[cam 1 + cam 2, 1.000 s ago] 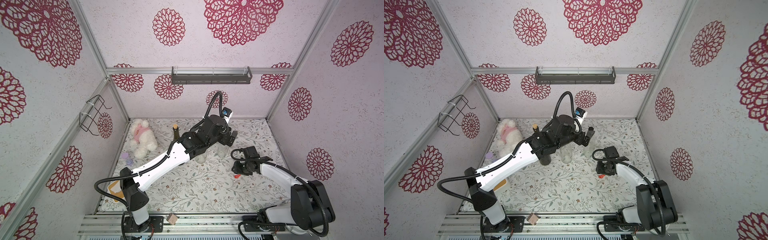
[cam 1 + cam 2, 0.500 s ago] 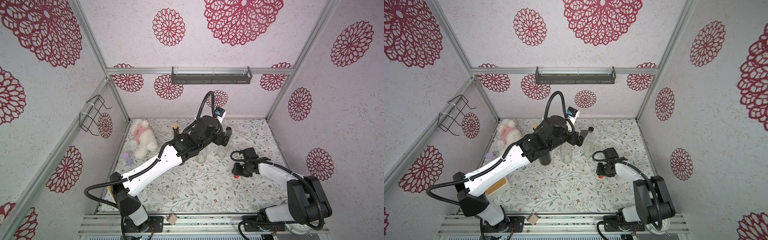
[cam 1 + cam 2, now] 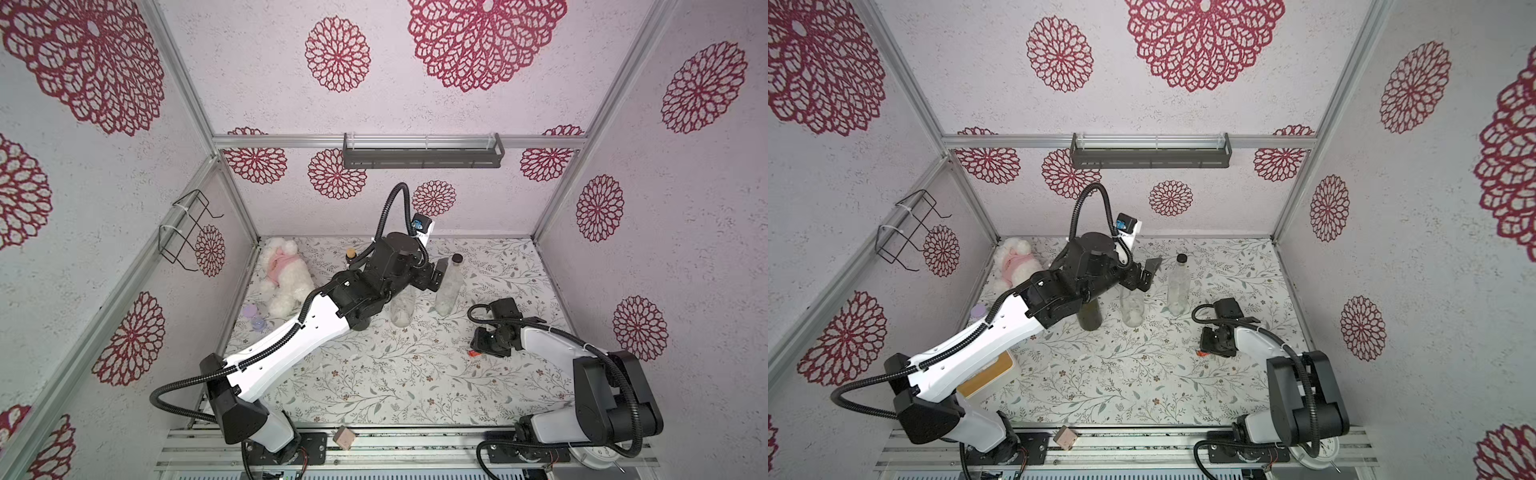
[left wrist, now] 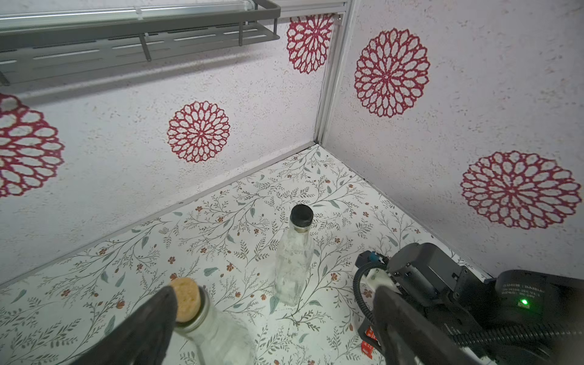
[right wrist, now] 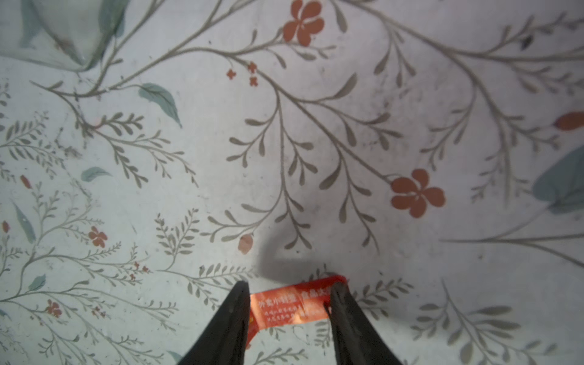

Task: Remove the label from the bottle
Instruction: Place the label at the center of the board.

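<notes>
A red label [image 5: 290,308] lies on the flowered table [image 3: 407,374], off any bottle; it also shows as a red speck in both top views [image 3: 473,353] [image 3: 1202,353]. My right gripper [image 5: 290,289] is down at the table and open, its two fingers straddling the label and touching its ends. Two clear bottles stand near the back: one black-capped [image 3: 449,286] [image 4: 294,259], one cork-stoppered [image 3: 1132,309] [image 4: 208,328]. My left gripper [image 4: 275,294] [image 3: 1148,276] hangs wide open above them, one finger beside the cork, holding nothing.
A dark bottle [image 3: 1089,316] stands under the left arm. A white plush toy [image 3: 284,274] and a purple item [image 3: 253,316] lie at the back left. A yellow-topped box [image 3: 986,374] sits at the front left. A grey shelf [image 3: 422,151] and wire rack [image 3: 187,228] hang on the walls.
The left arm has swung a little leftward, carrying its open gripper from the black-capped bottle toward the cork-stoppered one. The right gripper stays low over the label.
</notes>
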